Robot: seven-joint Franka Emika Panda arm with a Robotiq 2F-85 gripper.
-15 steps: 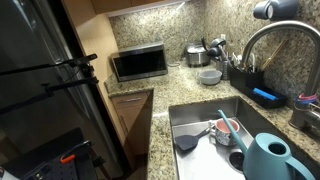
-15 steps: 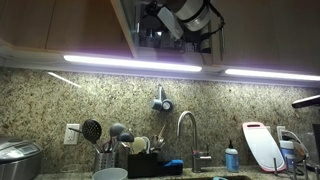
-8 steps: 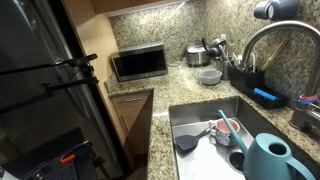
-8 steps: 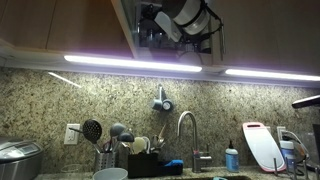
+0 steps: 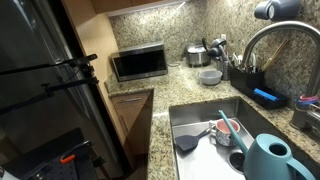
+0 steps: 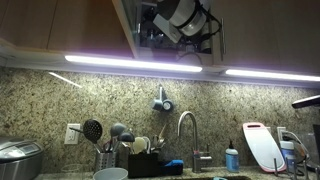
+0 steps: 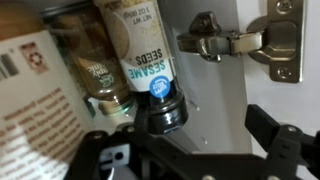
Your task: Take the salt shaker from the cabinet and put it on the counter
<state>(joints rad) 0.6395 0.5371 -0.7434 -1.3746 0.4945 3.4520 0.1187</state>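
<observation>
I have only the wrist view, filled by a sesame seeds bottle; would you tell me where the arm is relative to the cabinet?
Observer: In an exterior view the arm extends up into the open cabinet, above the lit light strip.
Operator: Thank you. Is there bare counter for setting something down?
Observer: Yes, in an exterior view the counter shows bare granite between the microwave and the sink.
Operator: Is anything in the sink?
Observer: Dishes lie in it, and a teal watering can shows at its near corner.
</observation>
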